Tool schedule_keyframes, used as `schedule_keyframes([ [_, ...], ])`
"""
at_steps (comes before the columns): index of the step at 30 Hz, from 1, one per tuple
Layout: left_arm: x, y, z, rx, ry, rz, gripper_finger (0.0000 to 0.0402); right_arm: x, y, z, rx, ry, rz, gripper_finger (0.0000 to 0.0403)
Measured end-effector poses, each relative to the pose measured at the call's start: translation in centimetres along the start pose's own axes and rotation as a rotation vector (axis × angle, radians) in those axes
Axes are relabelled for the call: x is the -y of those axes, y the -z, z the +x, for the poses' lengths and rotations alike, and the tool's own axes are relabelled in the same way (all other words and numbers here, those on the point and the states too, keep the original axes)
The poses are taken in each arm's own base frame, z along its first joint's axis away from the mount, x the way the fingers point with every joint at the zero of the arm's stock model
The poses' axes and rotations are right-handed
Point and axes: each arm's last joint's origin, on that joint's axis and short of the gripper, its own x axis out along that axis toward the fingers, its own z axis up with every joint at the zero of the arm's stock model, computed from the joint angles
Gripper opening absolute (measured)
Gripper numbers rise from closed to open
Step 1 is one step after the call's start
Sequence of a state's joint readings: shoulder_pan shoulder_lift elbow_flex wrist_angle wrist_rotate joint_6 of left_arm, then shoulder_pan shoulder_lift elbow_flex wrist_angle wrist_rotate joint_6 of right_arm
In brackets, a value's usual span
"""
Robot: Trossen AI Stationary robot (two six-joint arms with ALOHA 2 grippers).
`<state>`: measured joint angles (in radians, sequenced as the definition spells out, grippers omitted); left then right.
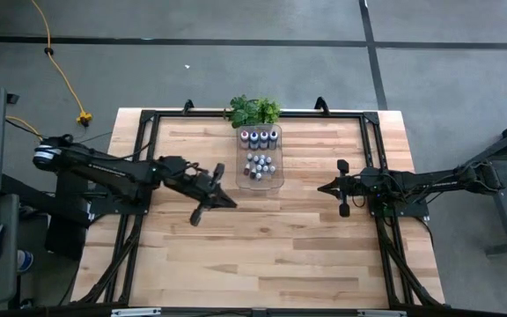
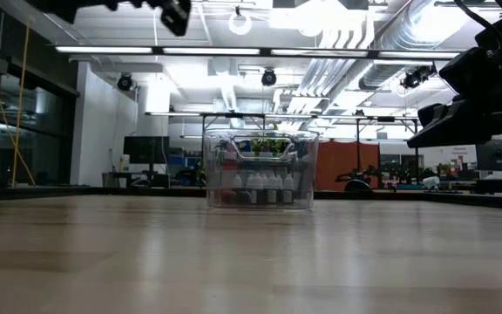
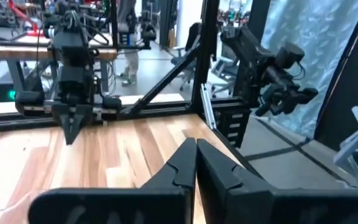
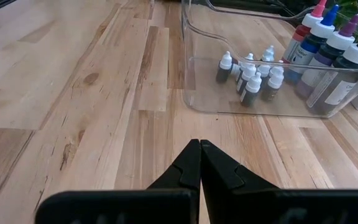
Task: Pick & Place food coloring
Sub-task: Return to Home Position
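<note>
Landmark: clear bin [image 1: 260,183], on the counter [image 1: 280,255] toward its far edge, with a green plant [image 1: 253,110] just behind it.
Food coloring [image 4: 253,71]: every bottle I can see stands inside the bin. The bigger ones with coloured tops line the plant end, and the small whitish ones cluster mid-floor. None shows on the counter outside the bin.
Left hand [image 1: 229,202]: just off the bin's near corner on the left arm's side, raised off the counter. Its fingers are pressed tip to tip with nothing between them.
Right hand [image 1: 322,187]: well apart from the bin on the other side, pointing toward it, low over the wood. It is pinched together and empty.
Why held so: with nothing left to carry, narrow empty hands suit a retreat, since they catch less on the bin wall.
Stage, judged: sorting looks complete and only the arms' withdrawal from the bin remains.
Risk, judged: the left hand sits closest to the bin, so a sideways swing could nudge the light plastic and topple the upright bottles. Pulling back away from the bin looks safest.
</note>
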<state>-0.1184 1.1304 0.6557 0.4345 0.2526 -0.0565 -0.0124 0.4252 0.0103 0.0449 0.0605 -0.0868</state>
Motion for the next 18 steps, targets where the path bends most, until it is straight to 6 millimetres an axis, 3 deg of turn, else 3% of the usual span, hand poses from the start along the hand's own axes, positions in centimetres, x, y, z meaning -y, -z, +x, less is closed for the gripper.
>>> schedule_keyframes([
  [10, 1.0, 2.7, -5.2, 0.05, -0.062, 0.014, 0.0001, 0.0, 0.0, 0.0, 0.002, 0.0, 0.0, 0.0],
  [18, 1.1, 6.0, -9.5, 0.095, -0.143, -0.003, 0.0, 0.0, 0.0, 0.0, 0.002, 0.0, 0.0, 0.0],
])
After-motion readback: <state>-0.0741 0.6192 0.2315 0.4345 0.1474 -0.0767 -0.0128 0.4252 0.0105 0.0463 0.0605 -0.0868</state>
